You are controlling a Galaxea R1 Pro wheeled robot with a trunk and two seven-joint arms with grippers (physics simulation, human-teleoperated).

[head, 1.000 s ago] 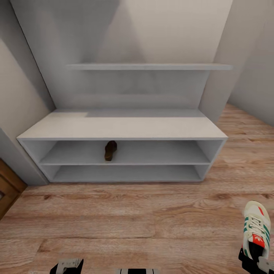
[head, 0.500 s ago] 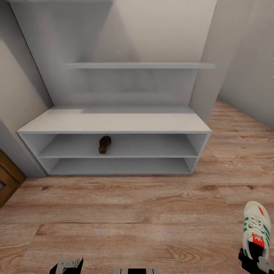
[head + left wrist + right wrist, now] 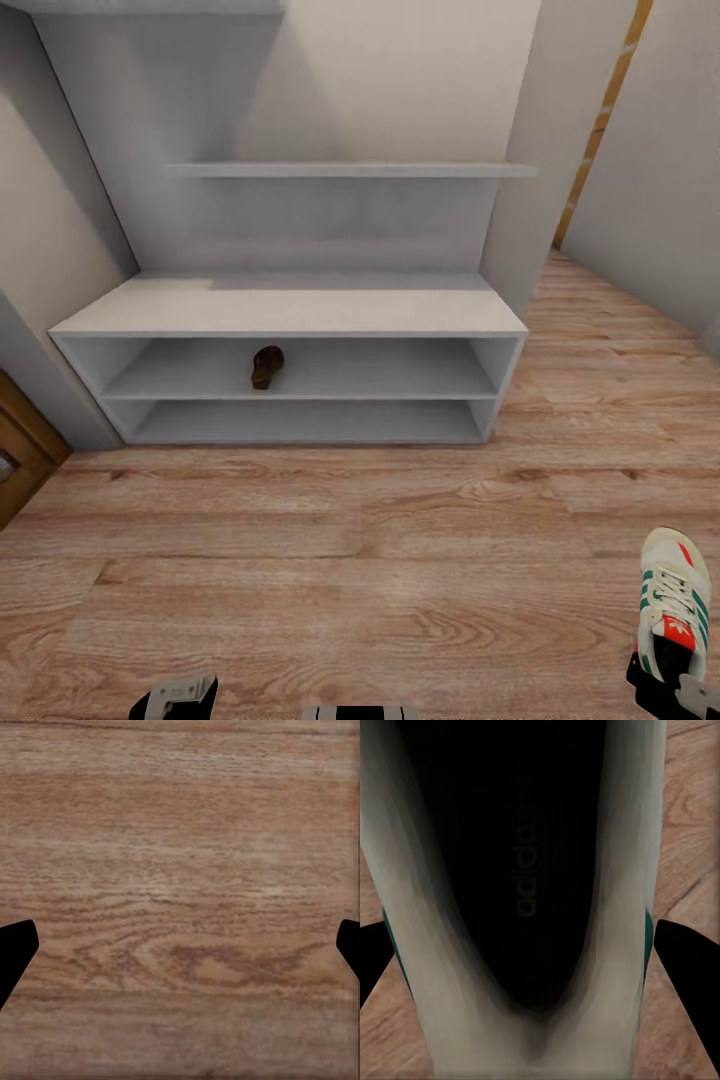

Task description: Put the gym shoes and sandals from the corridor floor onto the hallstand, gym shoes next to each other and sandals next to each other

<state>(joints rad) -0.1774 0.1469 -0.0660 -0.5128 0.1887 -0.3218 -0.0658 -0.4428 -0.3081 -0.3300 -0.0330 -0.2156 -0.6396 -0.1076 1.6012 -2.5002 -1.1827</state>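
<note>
Our right gripper (image 3: 668,690) holds a gym shoe (image 3: 672,600) by its heel, our left gripper (image 3: 180,949) is open — the shoe could slip off before the hallstand (image 3: 290,310).

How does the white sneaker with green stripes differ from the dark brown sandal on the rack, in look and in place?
The white gym shoe with green stripes and red tongue patch is held in the right gripper above the wood floor; the slim dark brown sandal already lies on the upper open shelf of the white-grey shoe rack. The gym shoe is bulky and closed; the sandal looks low and flat. Both point roughly towards the wall.
</note>
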